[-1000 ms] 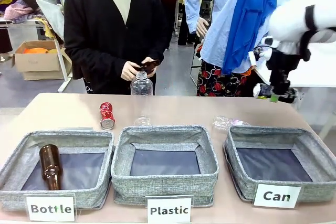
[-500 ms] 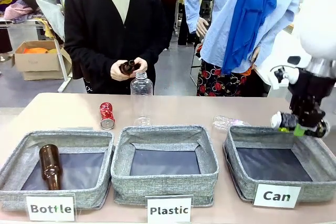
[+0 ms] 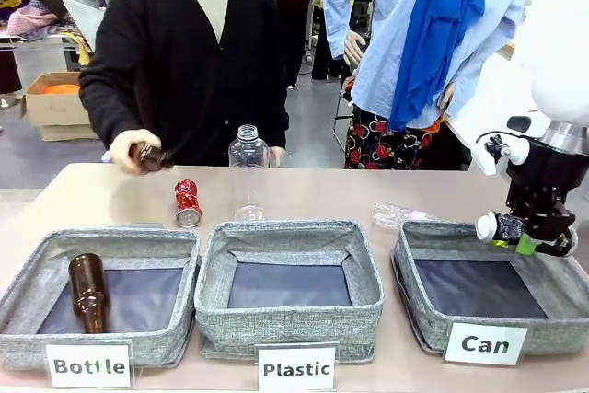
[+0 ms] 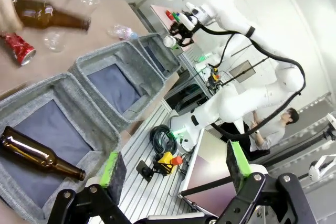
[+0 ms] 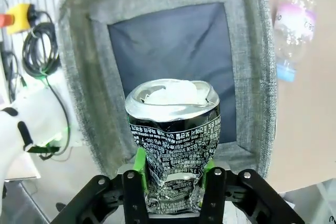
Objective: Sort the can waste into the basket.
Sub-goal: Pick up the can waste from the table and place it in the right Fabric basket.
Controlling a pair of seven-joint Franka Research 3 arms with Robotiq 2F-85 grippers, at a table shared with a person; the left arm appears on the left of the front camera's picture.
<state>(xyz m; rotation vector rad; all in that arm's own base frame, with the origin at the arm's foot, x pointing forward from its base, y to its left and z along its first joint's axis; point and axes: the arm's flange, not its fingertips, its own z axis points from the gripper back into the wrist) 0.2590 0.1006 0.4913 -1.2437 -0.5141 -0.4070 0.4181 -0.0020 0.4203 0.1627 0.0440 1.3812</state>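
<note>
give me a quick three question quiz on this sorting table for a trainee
1. True or false: the crushed black metal can sits between the right gripper's fingers, above the grey fabric basket labelled "Can".
2. Where is the red metal can? A: in the "Plastic" basket. B: on the beige table. C: in the person's hand.
3. Fill in: one brown glass bottle lies in the grey basket labelled ___.
Key: 1 true; 2 B; 3 Bottle.
</note>
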